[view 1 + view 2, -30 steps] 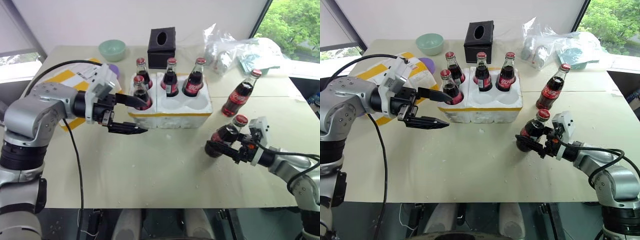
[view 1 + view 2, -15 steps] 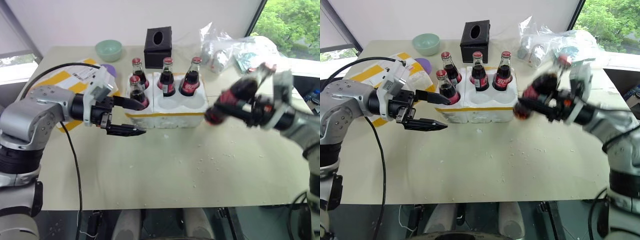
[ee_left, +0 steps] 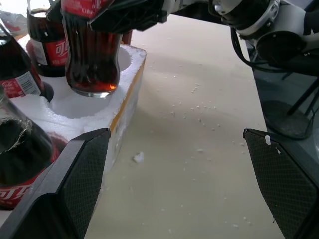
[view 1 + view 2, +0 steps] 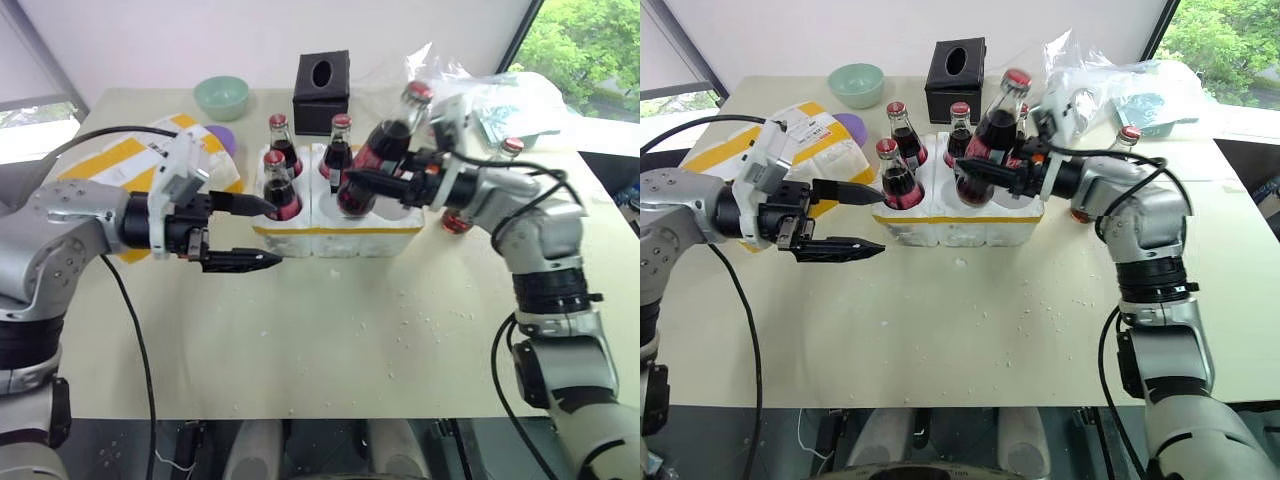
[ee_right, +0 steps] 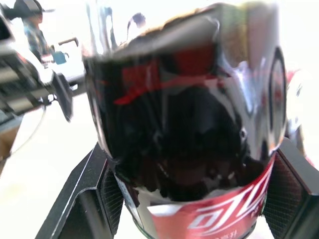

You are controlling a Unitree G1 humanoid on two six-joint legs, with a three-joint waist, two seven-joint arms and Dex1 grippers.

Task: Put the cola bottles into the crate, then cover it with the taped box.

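Four cola bottles (image 4: 283,188) already stand in the crate (image 4: 335,228), which sits just above the middle of the frame: three in the back wells, one in the front left well. The right gripper (image 4: 985,178) is clamped on a fifth bottle (image 4: 991,133), held tilted with its base over the front middle well, not yet seated; the left wrist view shows that base hanging just above the well's rim. A sixth bottle (image 4: 1124,140) waits upright on the table (image 4: 330,340), partly hidden behind the right forearm at the right of the frame. The taped box (image 4: 120,160) lies at the upper left, behind the left arm. So two bottles remain to be seated, and the covering has not begun.

Compared with a second ago, the fifth bottle has come up off the table at the lower right and crossed to the crate. The left gripper (image 4: 245,232) hangs with jaws spread wide and empty beside the crate's left end, much as before
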